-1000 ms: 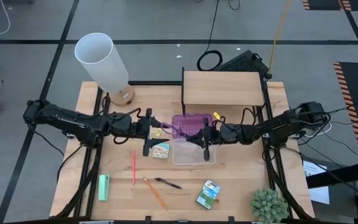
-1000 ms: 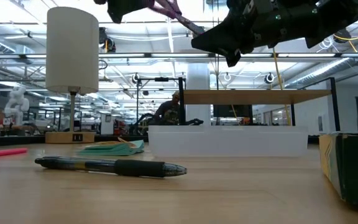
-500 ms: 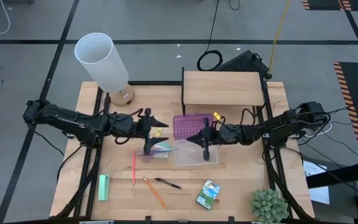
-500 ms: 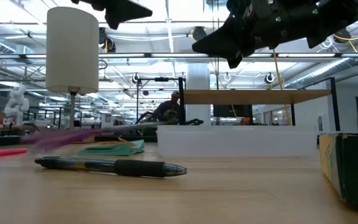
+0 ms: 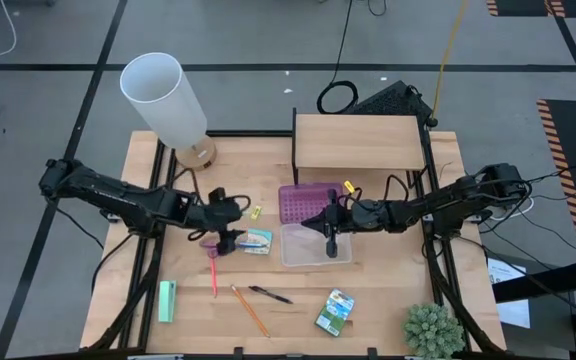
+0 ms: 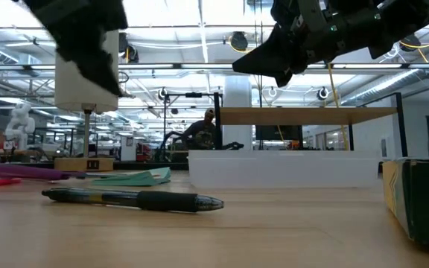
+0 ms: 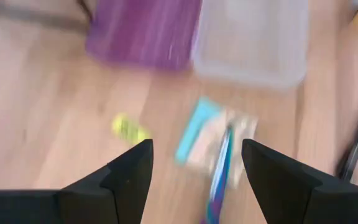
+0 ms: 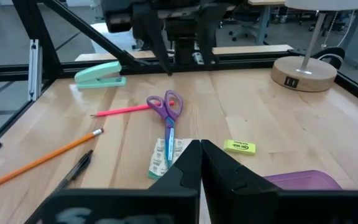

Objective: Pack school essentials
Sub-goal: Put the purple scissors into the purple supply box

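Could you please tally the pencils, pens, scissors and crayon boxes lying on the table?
Pencils: 2 (red pencil, orange pencil)
Pens: 1 (black pen)
Scissors: 1 (purple-handled scissors)
Crayon boxes: 1 (crayon box)
Total: 5

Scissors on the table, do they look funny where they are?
Yes. The purple-handled scissors lie crooked on the table, their blades resting across the small colourful pack, handles by the red pencil, not in the clear case. The open left gripper hovers beside them.
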{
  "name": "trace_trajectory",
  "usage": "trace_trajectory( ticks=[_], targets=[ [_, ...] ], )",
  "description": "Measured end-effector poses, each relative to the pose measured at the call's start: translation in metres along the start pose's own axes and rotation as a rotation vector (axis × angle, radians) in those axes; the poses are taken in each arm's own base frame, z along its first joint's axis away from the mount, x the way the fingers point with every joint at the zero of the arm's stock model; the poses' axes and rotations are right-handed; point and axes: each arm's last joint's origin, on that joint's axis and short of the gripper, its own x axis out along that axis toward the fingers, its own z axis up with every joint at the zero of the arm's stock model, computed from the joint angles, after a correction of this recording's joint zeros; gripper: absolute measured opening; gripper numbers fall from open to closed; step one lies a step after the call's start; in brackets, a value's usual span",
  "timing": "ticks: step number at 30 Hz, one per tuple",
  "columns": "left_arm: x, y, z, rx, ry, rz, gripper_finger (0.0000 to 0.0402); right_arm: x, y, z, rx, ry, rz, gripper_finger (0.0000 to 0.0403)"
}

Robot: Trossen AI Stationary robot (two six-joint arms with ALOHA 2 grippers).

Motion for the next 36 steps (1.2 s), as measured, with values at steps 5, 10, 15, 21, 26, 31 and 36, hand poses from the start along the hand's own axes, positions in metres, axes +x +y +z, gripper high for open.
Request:
trace_trajectory(
  ticks=[5,10,15,21,26,31,36],
  targets=[
    [0.008,-0.011,-0.011,0.023,0.101,-0.009,0.0251,0.000,0.000,-0.001,-0.007,0.008,0.000,0.0000],
    [0.029,-0.023,-0.017,0.092,0.206,-0.096,0.0261,0.000,0.000,-0.002,-0.011,0.023,-0.001,0.0000],
    [0.049,-0.025,-0.024,0.112,0.289,-0.064,0.0309,0.000,0.000,-0.003,-0.020,0.030,-0.001,0.0000],
    [0.066,-0.028,-0.029,0.131,0.348,-0.090,0.0351,0.000,0.000,-0.003,-0.023,0.029,-0.001,0.0000],
    [0.081,-0.029,-0.037,0.151,0.412,-0.073,0.0339,0.000,0.000,-0.003,-0.030,0.028,-0.001,0.0000],
    [0.092,-0.029,-0.040,0.158,0.419,-0.028,0.0295,0.000,0.000,-0.003,-0.030,0.028,-0.001,0.0000],
    [0.096,-0.028,-0.041,0.144,0.438,-0.033,0.0232,0.000,0.000,-0.002,-0.030,0.024,0.000,0.0000]
  ],
)
